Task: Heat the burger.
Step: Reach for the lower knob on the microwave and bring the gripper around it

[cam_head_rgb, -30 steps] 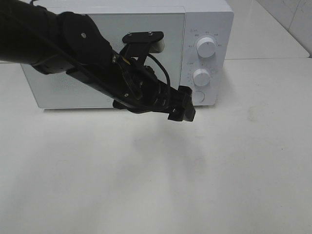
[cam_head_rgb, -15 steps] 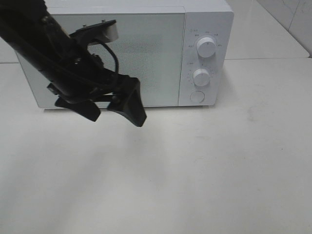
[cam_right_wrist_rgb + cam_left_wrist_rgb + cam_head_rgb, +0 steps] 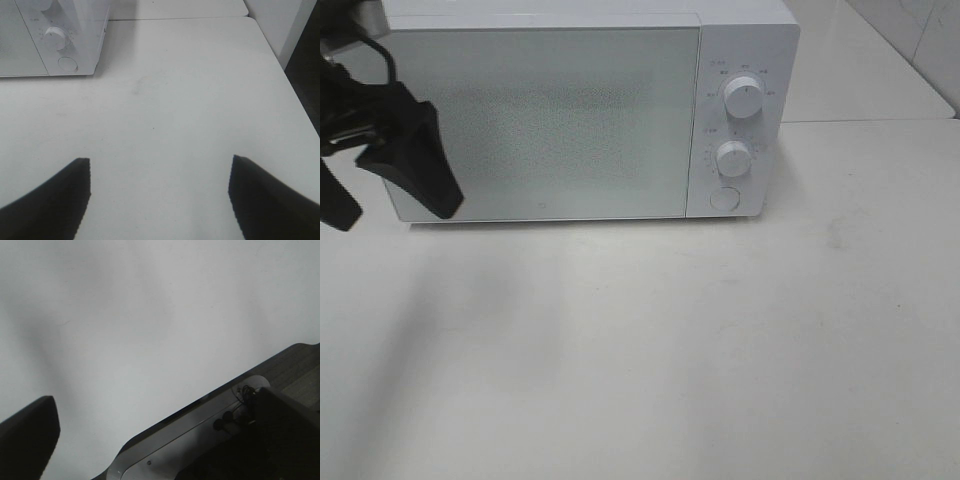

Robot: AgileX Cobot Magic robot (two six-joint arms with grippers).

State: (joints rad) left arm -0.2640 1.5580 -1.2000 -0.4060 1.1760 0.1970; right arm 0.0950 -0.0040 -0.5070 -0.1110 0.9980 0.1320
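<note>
A white microwave is seen across the upper half of the high view, standing on a white table. Its door is shut, and nothing behind the frosted panel can be made out. On the control strip at the microwave's right, two round white knobs are set one above the other, the upper knob over the lower knob, with a round button just beneath them.

The left gripper is seen at the left edge of the frame, in front of the microwave's lower left corner. Its jaws are spread wide and nothing is held between them. Two dark fingers are caught in the left wrist view over bare table.

The right gripper is shown only in its own wrist view, hanging over bare table with the microwave's knob side well ahead of it. Its jaws are released and parted widely, with nothing gripped.

The burger is shown in none of the views, so its place cannot be told.
</note>
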